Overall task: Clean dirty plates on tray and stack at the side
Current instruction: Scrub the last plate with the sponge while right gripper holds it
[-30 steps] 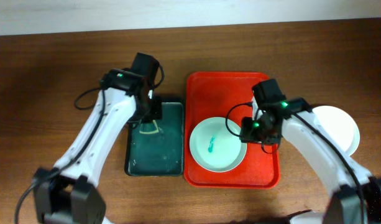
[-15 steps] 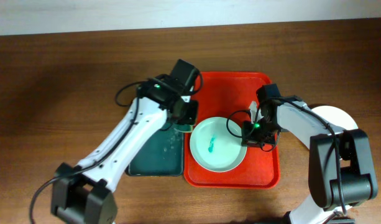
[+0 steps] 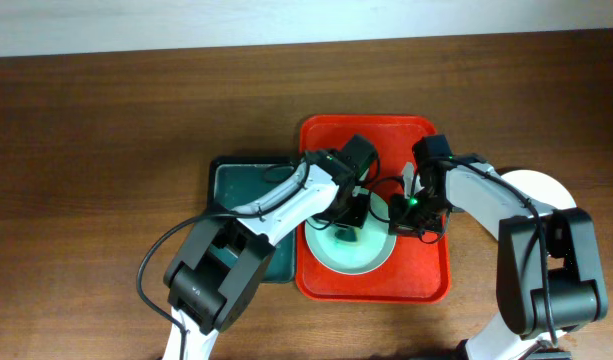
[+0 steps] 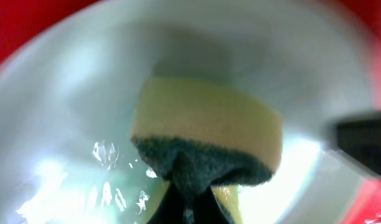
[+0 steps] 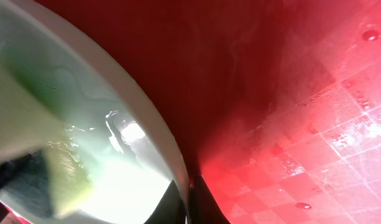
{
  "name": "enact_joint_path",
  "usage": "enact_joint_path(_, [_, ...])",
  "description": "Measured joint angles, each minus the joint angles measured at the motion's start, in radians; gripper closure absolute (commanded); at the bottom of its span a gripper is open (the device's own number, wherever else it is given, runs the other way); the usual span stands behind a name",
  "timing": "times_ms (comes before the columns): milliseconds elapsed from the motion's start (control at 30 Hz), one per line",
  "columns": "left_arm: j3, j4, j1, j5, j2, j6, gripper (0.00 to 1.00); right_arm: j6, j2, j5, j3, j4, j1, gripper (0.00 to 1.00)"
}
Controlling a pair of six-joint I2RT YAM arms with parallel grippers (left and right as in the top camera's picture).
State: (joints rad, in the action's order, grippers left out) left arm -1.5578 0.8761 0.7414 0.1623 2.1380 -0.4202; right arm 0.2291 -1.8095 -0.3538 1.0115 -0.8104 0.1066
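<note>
My left gripper (image 3: 348, 226) was over the mint green plate (image 3: 374, 262), closed tight on a sponge (image 4: 209, 134). In the left wrist view the sponge's yellow side faced up and its dark scouring side was pinched between my fingertips. It sat low over the wet, glossy inside of the plate; the view was too blurred to tell whether it touched the surface.

The plate lay in the red tray (image 3: 386, 135), toward the tray's near half. My right gripper (image 3: 407, 210) was at the plate's right edge. In the right wrist view my two fingers were drawn narrow on either side of the pale rim, and they appeared to be pinching it. Water drops showed on the tray floor just beside the rim.

A white plate (image 3: 548, 196) rested on the wooden table (image 3: 106, 150) to the right of the red tray, partly hidden by my right arm. A dark green tray (image 3: 234, 180) lay just beside the red tray's left edge, under my left arm.
</note>
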Motion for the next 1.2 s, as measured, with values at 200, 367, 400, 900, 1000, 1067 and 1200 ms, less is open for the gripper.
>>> enact_joint_path(200, [-0.011, 0.124, -0.012, -0.274, 0.0, -0.055, 1.0, 0.0, 0.0, -0.004, 0.0, 0.0, 0.005, 0.96])
enact_joint_path(367, [-0.005, 0.034, -0.047, -0.134, 0.0, -0.055, 1.0, 0.003, 0.0, 0.005, 0.0, -0.01, 0.006, 0.96])
enact_joint_path(400, [-0.003, -0.016, -0.061, -0.054, 0.0, -0.054, 1.0, 0.005, 0.0, 0.005, 0.0, -0.013, 0.005, 0.96])
enact_joint_path(900, [-0.015, 0.129, 0.011, 0.09, 0.022, -0.026, 1.0, 0.007, 0.002, 0.004, 0.0, -0.021, 0.006, 0.96])
enact_joint_path(1000, [-0.033, 0.172, 0.015, -0.107, 0.018, -0.03, 1.0, 0.007, 0.002, -0.005, 0.0, -0.019, 0.009, 0.96])
enact_joint_path(1067, [-0.037, 0.179, 0.014, -0.227, 0.018, -0.032, 1.0, 0.007, 0.002, -0.004, 0.0, -0.019, 0.01, 0.96])
enact_joint_path(1200, [-0.037, 0.162, 0.02, -0.456, 0.019, -0.045, 1.0, 0.011, 0.002, -0.019, -0.001, -0.002, 0.016, 0.96])
